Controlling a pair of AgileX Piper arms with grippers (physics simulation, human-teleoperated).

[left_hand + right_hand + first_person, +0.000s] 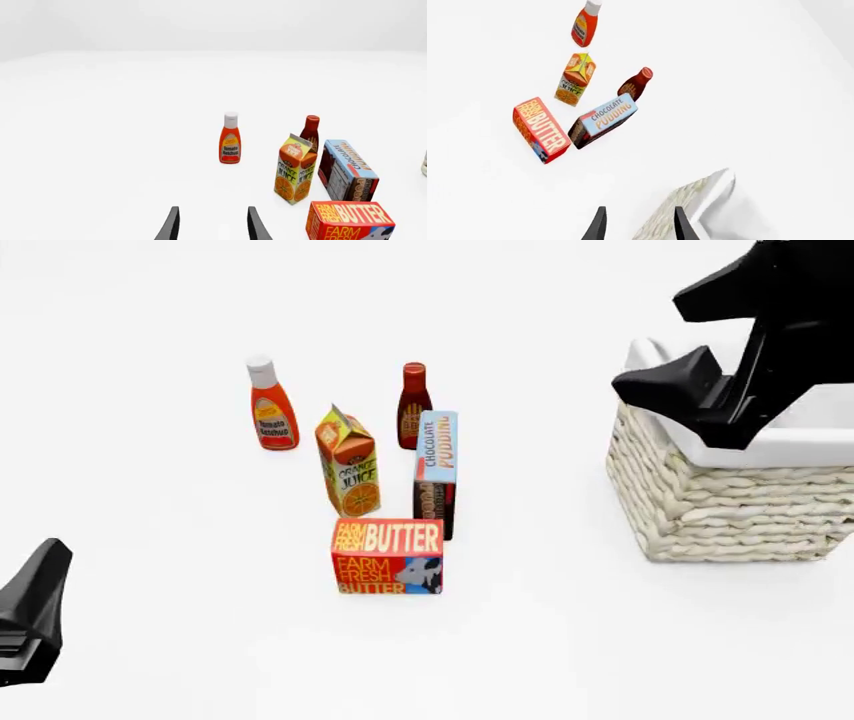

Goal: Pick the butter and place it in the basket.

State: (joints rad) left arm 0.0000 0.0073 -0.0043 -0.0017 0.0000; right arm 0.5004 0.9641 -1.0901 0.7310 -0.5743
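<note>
The butter (pixel 387 556), a squat red-orange carton, stands on the white table in front of the other groceries, and also shows in the left wrist view (pixel 350 221) and the right wrist view (pixel 540 130). The wicker basket (pixel 727 505) stands at the right; its corner shows in the right wrist view (pixel 694 202). My left gripper (pixel 213 227) is open and empty, low at the near left, with the butter apart to its right. My right gripper (pixel 640 227) is open and empty, raised over the basket's near left corner. My right arm (pixel 747 340) hides part of the basket's rim.
Behind the butter stand an orange juice carton (pixel 348 462), a chocolate pudding box (pixel 435 472), a ketchup bottle (pixel 272 405) and a dark red sauce bottle (pixel 415 405). My left arm (pixel 34 615) sits at the front left corner.
</note>
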